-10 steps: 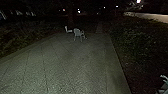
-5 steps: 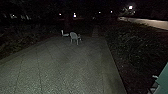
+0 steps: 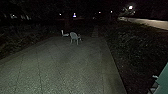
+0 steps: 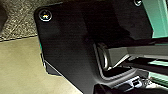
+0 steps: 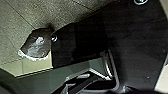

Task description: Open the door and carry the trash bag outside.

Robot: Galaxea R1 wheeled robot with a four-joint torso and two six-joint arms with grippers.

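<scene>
Left of centre in the head view's upper half stand two pale chairs [image 3: 74, 35]. One greyish trash bag [image 5: 36, 46] shows over paving [image 5: 15, 32] in the right wrist view; either end effector's state, I cannot tell.

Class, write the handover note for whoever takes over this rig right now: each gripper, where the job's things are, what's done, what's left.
Left gripper: cannot tell if open or shut.
Right gripper: cannot tell either; its hold on anything is unconfirmed.
Job's things: a dark, shiny shape with a pale ragged edge, probably the trash bag, shows against the paving in the right wrist view.
Done: robot is outdoors on the paving, white chair ahead.
Left: confirm the bag and its hold; the drop spot is unclear.
</scene>
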